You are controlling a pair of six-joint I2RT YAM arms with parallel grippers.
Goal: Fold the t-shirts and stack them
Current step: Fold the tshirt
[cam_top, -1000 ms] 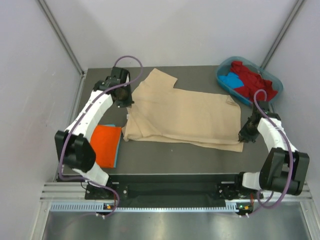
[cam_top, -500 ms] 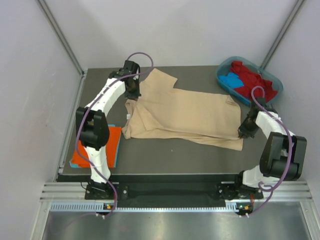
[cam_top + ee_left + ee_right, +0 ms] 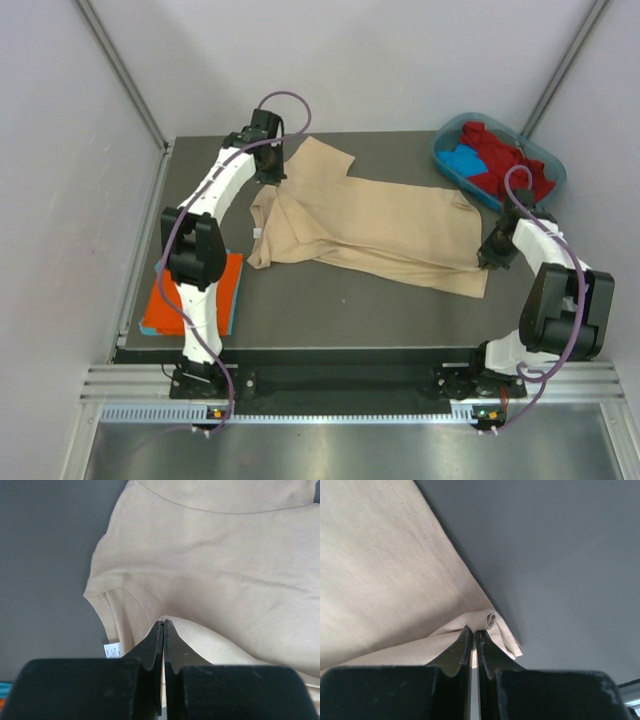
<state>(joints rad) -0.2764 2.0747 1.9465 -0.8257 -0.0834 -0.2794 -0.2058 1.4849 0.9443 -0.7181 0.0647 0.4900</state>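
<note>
From above, the beige t-shirt [image 3: 370, 228] lies spread across the middle of the dark table [image 3: 330, 305], one sleeve pointing toward the far edge. The left gripper [image 3: 272, 178] sits at the shirt's far-left edge near the collar, and the right gripper [image 3: 487, 258] at its near-right corner. A folded orange t-shirt [image 3: 223, 300] rests at the table's near-left edge. In the far-right corner, a teal tub [image 3: 437, 152] holds a red t-shirt [image 3: 508, 158] and a blue t-shirt [image 3: 462, 162]. In the left wrist view, the left gripper [image 3: 163, 625] has its fingers pressed together on a fold of the beige t-shirt [image 3: 225, 555], with the white neck label [image 3: 113, 650] just to the side. In the right wrist view, the right gripper [image 3: 472, 630] is clamped on the rolled hem corner of the beige t-shirt [image 3: 380, 570], with bare table [image 3: 560, 555] beyond.
</note>
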